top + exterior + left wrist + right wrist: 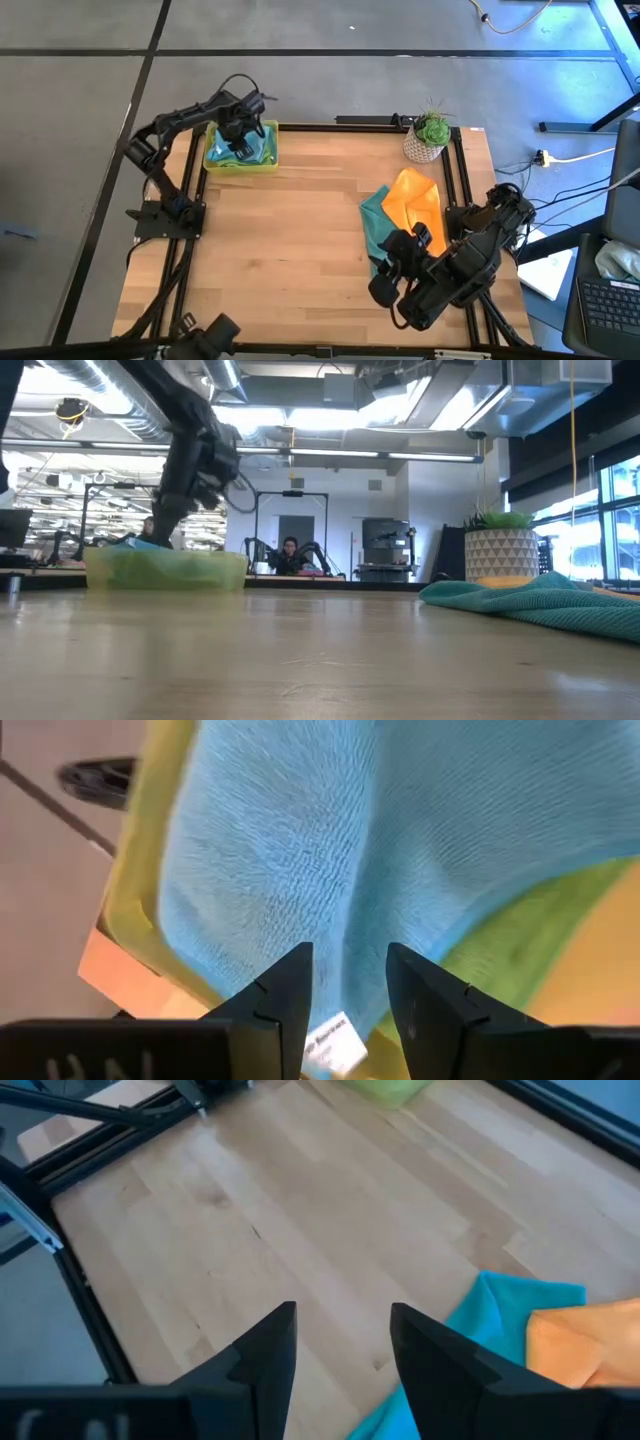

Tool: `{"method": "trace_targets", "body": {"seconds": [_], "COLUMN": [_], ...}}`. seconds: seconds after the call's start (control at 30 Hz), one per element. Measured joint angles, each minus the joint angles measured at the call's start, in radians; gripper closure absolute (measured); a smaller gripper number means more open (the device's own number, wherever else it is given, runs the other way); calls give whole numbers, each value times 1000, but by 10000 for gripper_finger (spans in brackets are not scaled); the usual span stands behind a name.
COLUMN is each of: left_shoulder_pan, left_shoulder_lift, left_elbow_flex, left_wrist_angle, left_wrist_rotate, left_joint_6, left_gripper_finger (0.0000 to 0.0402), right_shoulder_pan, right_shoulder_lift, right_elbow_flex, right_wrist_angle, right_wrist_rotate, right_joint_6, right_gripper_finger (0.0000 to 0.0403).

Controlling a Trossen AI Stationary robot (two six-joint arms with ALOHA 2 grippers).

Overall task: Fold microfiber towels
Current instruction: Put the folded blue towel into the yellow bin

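Note:
A light blue microfiber towel [250, 150] lies bunched in the yellow-green tray [212, 160] at the table's far left. My left gripper [350, 970] stands over it, pointing steeply down, part open above the cloth. An orange towel [415, 200] lies crumpled on top of a teal towel [373, 228] at the table's right. My right gripper [345, 1340] hovers open above the bare wood just near-left of that pile, with nothing between its fingers. My left gripper holds its two fingers apart over a fold of the light blue towel [345, 935], coming from above. A white label [335, 1048] shows between the fingers. The cloth lies in the tray [140, 890] below the fingers.
A potted plant [428, 140] stands at the far right corner, behind the orange towel. A black frame rail [455, 190] runs along the table's edges. The wide middle of the table [290, 240] is bare wood. A person sits far off in the room [290, 555].

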Motion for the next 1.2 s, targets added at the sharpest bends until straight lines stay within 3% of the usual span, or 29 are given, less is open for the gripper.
{"method": "trace_targets", "body": {"seconds": [0.33, 0.67, 0.9, 1.0, 1.2], "left_shoulder_pan": [13, -107, -133, -101, -26], "left_shoulder_lift": [96, 83, 83, 83, 83], "left_elbow_flex": [-76, -76, -48, -24, -19], "left_wrist_angle": [57, 46, 21, 14, 4], "left_wrist_rotate": [109, 227, 47, 45, 257], "left_joint_6": [-51, -171, -100, -80, -88], "left_gripper_finger": [280, 280, 280, 280, 280], "right_shoulder_pan": [2, 2, 2, 2, 2], "right_shoulder_lift": [0, 0, 0, 0, 0], "right_elbow_flex": [0, 0, 0, 0, 0], "right_wrist_angle": [27, 26, 27, 27, 26], "right_wrist_rotate": [-78, -81, -114, -132, -133], "right_joint_6": [45, 45, 45, 45, 49], "right_gripper_finger": [238, 238, 238, 238, 238]}}
